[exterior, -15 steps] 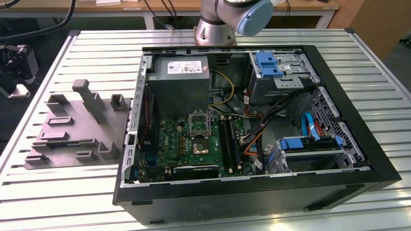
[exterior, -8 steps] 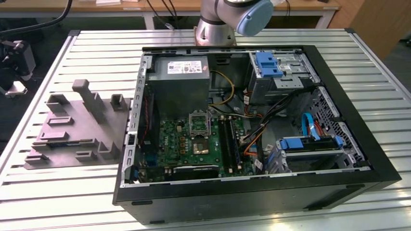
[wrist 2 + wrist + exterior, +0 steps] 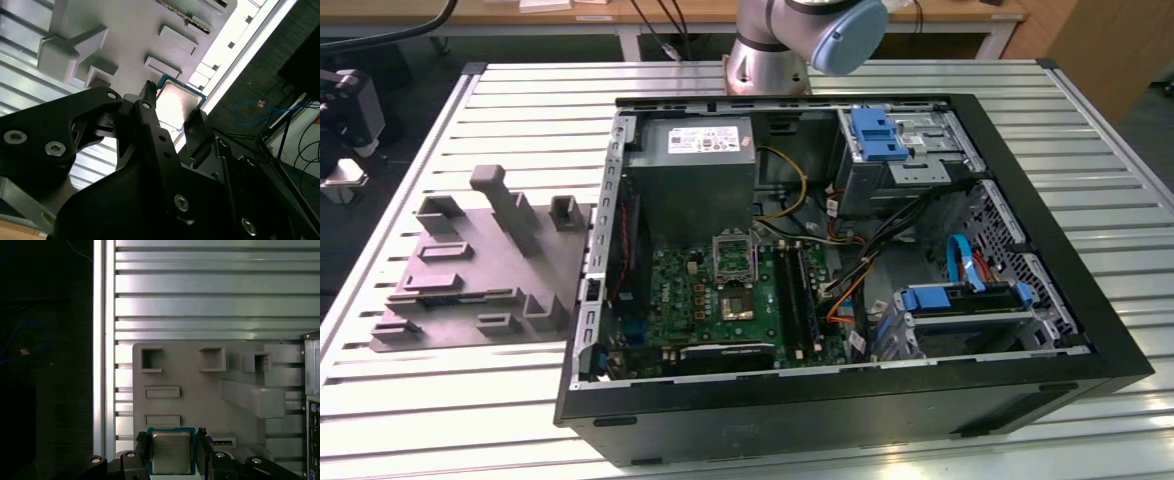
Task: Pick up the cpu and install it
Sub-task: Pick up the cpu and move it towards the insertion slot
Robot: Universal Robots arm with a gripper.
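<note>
Your end effector [image 3: 171,436] is clenched on the cpu [image 3: 172,454], with its fingers [image 3: 141,446] against two opposite edges. The chip hangs flat, well above the grey fixture [image 3: 200,395] on the slatted surface [image 3: 210,305]. Hold it level with a light squeeze, carry it clear of the fixture's upright blocks, and square its edges to the socket [image 3: 734,254] in the case [image 3: 1067,300] without forcing it.

Exterior view overhead, wrist views share fixture [image 3: 200,400]
</note>
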